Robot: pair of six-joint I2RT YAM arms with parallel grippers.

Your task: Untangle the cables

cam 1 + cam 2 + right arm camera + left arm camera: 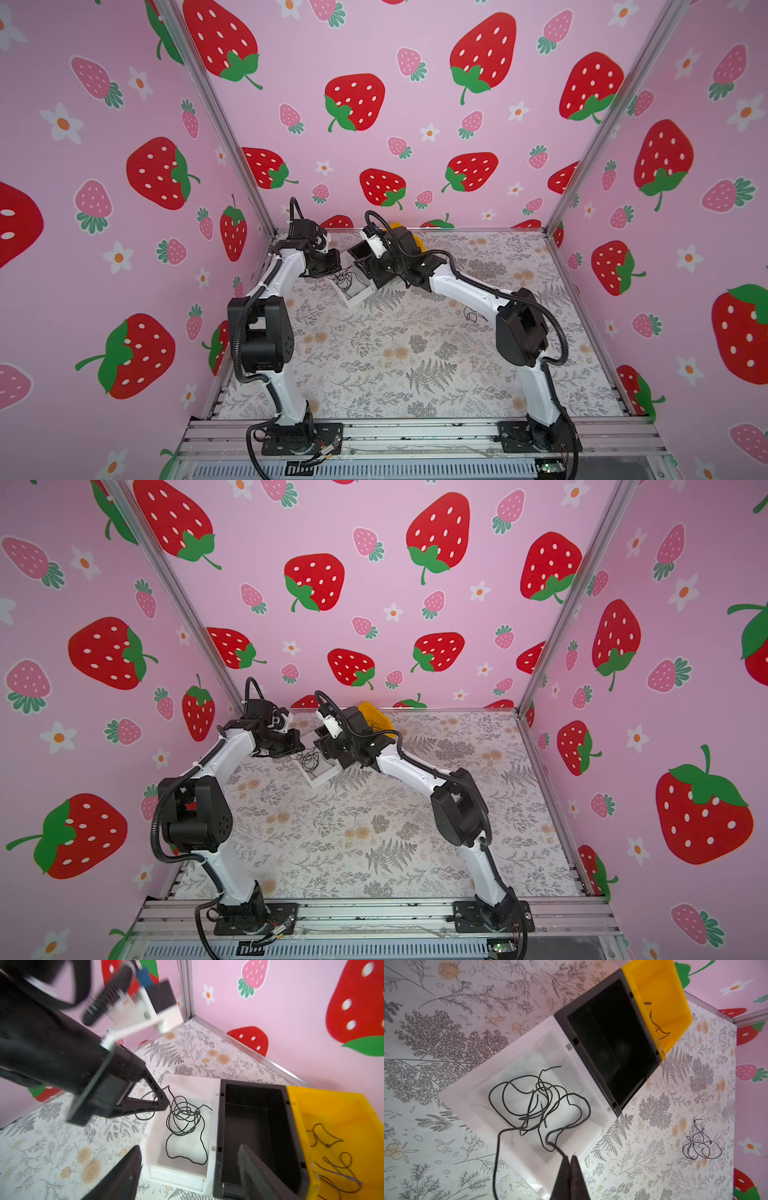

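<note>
Black plastic fingers of the left gripper (569, 1164) were pressed tight together, and yes, they pinched one strand of the cables (539, 1103) right at the rim of the white bin (467, 1093). Most of that dark tangle lay looped inside the white bin, with one strand trailing out over its rim onto the table (374, 374). Across from it the right gripper (189, 1148) hung above the white bin and the black bin (220, 1115), fingers spread wide, nothing between them, touching nothing. All three bins stood in a row, side against side, toward the table's far edge, left of the middle. At the end of the row, the yellow bin (332, 1105) held a few thinner purplish strands (336, 1167). One more small tangle (702, 1145) lay loose on the table toward its right edge, well apart from the bins.
</note>
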